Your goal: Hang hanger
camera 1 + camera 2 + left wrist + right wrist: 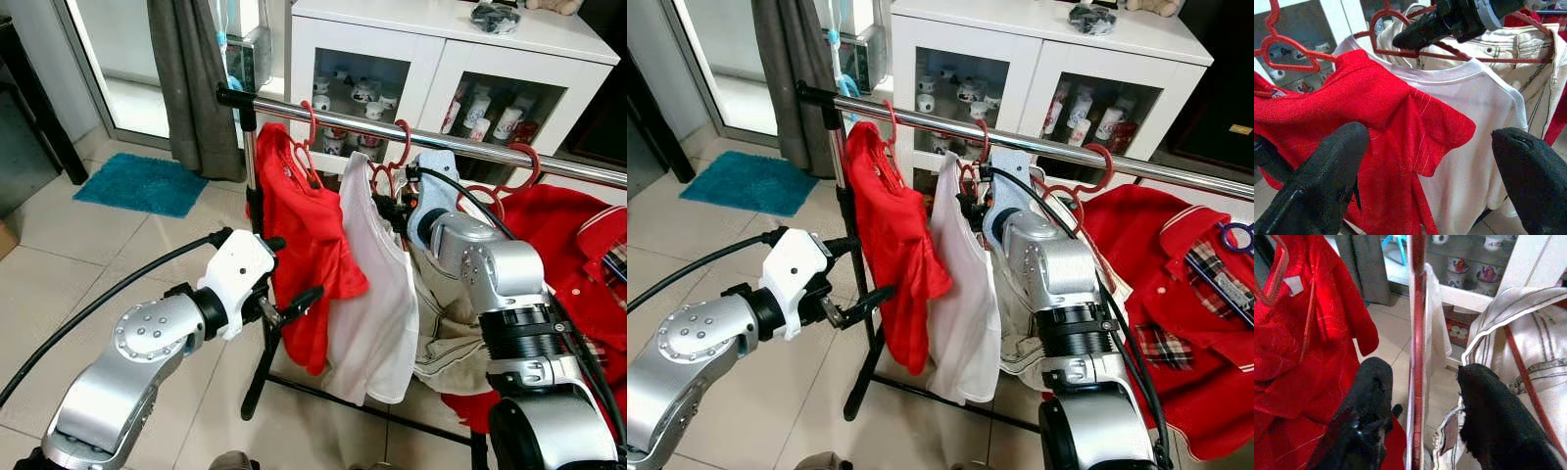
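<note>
Rail (460, 145) with clothes on red hangers, standing on tiled floor (118, 245).
A chrome bar on a black stand (257, 362) carries, from the robot's left, a red shirt (306, 264), a white shirt (377, 294), cream trousers (446, 333) and a red garment (568, 245). A teal mat (142, 183) lies on the tiles near the curtain (196, 78).

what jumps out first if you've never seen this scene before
A metal rail hung with clothes on red hangers: a red shirt and a white shirt beside it. The right gripper has its jaws open around the white shirt's red hanger; the left gripper hovers beside the red shirt.
</note>
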You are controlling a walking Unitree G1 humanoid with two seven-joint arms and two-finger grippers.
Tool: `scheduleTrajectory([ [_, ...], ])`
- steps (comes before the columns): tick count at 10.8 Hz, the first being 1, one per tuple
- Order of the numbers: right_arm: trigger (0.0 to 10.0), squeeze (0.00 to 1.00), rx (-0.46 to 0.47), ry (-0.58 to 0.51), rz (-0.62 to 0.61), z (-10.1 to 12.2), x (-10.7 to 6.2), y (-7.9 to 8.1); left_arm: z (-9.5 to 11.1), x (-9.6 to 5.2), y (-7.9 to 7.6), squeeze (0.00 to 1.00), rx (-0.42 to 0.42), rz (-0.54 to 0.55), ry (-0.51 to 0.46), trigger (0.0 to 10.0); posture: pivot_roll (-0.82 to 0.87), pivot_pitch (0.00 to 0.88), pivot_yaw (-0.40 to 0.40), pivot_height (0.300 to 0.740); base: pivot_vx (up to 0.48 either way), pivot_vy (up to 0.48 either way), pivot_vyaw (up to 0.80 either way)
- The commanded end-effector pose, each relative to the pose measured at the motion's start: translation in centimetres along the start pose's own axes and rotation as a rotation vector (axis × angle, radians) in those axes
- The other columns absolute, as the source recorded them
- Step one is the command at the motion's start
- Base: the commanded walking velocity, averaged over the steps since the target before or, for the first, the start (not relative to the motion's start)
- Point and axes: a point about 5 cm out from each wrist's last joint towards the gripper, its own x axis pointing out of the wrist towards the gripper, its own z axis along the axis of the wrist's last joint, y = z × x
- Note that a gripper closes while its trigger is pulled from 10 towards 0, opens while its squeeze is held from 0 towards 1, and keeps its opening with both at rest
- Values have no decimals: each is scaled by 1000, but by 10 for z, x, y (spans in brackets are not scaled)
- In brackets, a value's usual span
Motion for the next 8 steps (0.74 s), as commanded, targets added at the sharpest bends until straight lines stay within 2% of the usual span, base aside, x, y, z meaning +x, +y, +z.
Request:
scheduleTrajectory([
  [1, 0, 0, -18, -25, -2, 8, 0, 0, 1, 0, 2, 1000, 0, 2, -10, 10000, 76, 36, -35, 740, 0, 0, 0],
  [8, 0, 0, -37, -25, 22, 7, 2, 2, 1, 0, 1, 1000, -8, -1, -8, 10000, 81, 38, -43, 740, 0, 0, 0],
])
